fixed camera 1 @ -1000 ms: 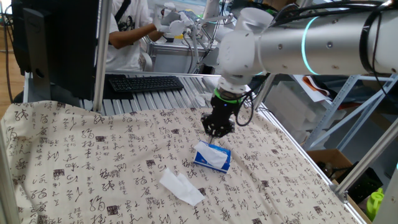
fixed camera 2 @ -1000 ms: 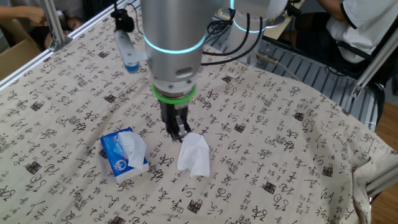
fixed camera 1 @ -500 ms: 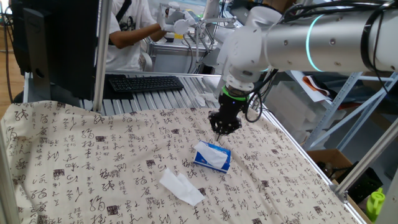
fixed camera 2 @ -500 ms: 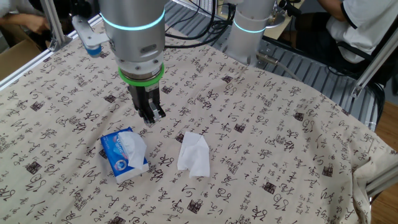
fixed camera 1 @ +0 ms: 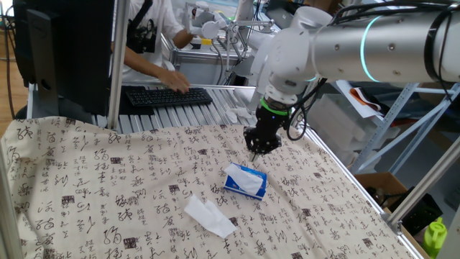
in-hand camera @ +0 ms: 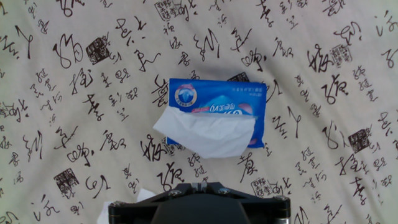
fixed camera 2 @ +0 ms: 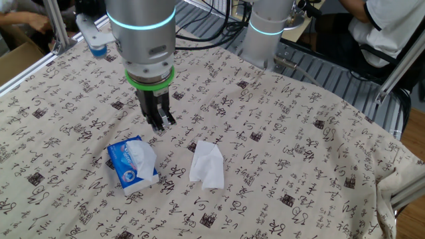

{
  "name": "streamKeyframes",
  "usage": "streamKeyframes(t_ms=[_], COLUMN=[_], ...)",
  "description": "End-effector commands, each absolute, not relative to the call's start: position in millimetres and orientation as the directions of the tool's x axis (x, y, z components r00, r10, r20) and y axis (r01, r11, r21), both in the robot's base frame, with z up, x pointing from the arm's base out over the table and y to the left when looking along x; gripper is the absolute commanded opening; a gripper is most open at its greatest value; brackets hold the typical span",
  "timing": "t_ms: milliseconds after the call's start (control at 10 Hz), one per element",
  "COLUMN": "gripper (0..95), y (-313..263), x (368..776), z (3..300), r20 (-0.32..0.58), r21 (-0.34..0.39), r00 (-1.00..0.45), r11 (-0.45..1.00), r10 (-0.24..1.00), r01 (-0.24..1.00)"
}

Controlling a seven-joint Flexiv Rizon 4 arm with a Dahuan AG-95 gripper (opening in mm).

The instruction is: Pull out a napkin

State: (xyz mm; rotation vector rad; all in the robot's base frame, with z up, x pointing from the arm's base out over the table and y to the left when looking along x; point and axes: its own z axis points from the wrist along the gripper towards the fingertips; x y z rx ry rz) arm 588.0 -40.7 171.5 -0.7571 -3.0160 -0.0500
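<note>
Tool [fixed camera 2: 161,123] hung with fingers pressed together, empty, above the tissue pack [fixed camera 2: 133,164] at lower left; the napkin [fixed camera 2: 207,164] lay flat on the bench [fixed camera 2: 319,153] at frame centre.

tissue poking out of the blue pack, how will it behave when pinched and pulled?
The sheet looks thin and crumpled, so probably floppy and tearable. The blue pack lies loose on the cloth; likely light, it may lift or slide along.

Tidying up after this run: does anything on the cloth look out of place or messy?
A loose napkin lies crumpled on the tablecloth beside the blue tissue pack, apart from it. Another sheet sticks out of the pack's opening. Nothing looks spilled or damaged.
</note>
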Motion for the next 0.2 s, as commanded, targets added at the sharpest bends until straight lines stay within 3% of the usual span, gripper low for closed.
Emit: streamKeyframes(t_ms=[100,200], gripper=[0.0,0.0], y=[-41.4,-41.5], x=[587.2,587.1], z=[171.3,171.4], r20=[0.037,0.039], r21=[0.031,0.040], r00=[-0.879,-0.877], r11=[0.879,0.876], r10=[0.475,0.480], r01=[0.477,0.481])
